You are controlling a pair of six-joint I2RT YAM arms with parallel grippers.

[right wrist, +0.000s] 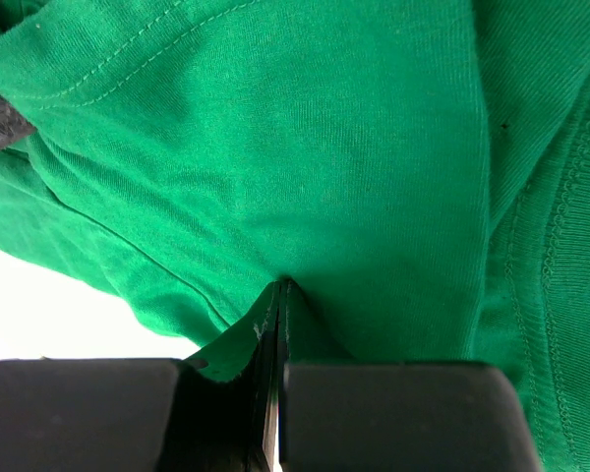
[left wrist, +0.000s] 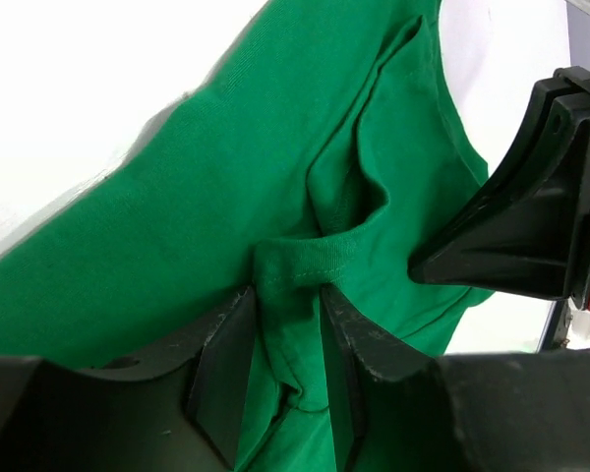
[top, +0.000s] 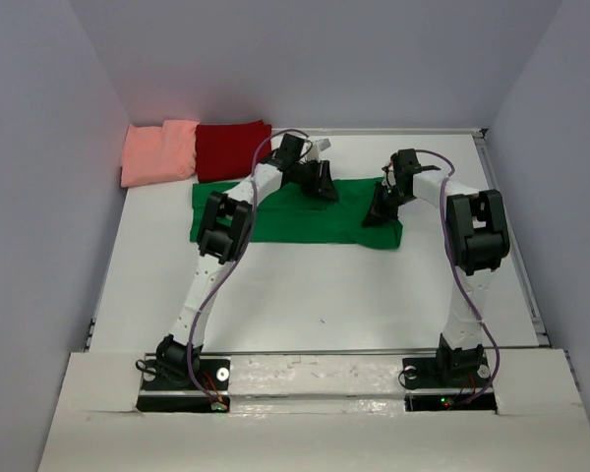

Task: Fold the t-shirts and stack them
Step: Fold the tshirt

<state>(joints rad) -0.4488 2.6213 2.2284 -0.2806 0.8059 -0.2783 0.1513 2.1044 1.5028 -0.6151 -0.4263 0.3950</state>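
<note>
No writing to read

I found no word, label, brand, number or sign that could be read in any of my views: the green t-shirt (top: pixel 295 226) was plain fabric with only stitched seams, the salmon-pink t-shirt (top: pixel 159 152) and the dark red t-shirt (top: pixel 231 147) showed no print, and the worktop (top: pixel 324 295) bore no marking I could make out.
</note>
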